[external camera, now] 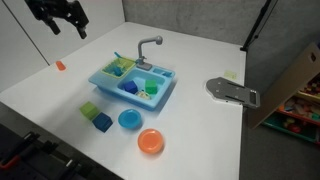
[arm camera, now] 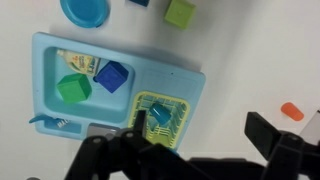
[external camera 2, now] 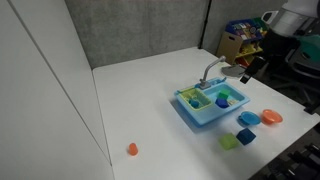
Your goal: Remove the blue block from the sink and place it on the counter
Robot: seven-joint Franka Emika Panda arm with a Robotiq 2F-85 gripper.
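Blue block [arm camera: 112, 76]: a small dark blue cube with flat faces and clean edges, smooth like plastic; it lies in the large basin of the sink, just beside a green block, well apart from the gripper
Sink [arm camera: 42, 60]: a light blue rectangular tray of shiny plastic with rounded corners; it sits flat on the counter
Faucet [external camera: 148, 45]: grey, thin and curved; it stands upright at the back rim of the sink
Green block [arm camera: 74, 88]: bright green, chunky and smooth; it shares the basin with the blue block
Basket [arm camera: 143, 120]: a yellow-green insert with a grid pattern in the smaller compartment; something bluish lies in it, too blurred to name
Loose toys: in an exterior view a green cube [external camera: 90, 108], a dark blue cube [external camera: 102, 122], a round blue bowl [external camera: 130, 119] and an orange bowl [external camera: 151, 141] stand on the counter in front of the sink; a small orange piece [external camera: 60, 65] lies well apart from them
Gripper [external camera: 68, 28]: black and angular; its fingers are spread wide with nothing between them; it hangs high over the counter beside the basket end of the sink
Fingers [arm camera: 275, 140]: dark, blocky shapes along the lower edge of the wrist view
Counter [external camera: 200, 130]: a wide, plain white top, flat and matte; a grey metal plate [external camera: 232, 92] lies near its edge
Room: a grey panel wall behind the counter; a pale wall at one side; a cardboard box and cluttered shelves beyond the edge
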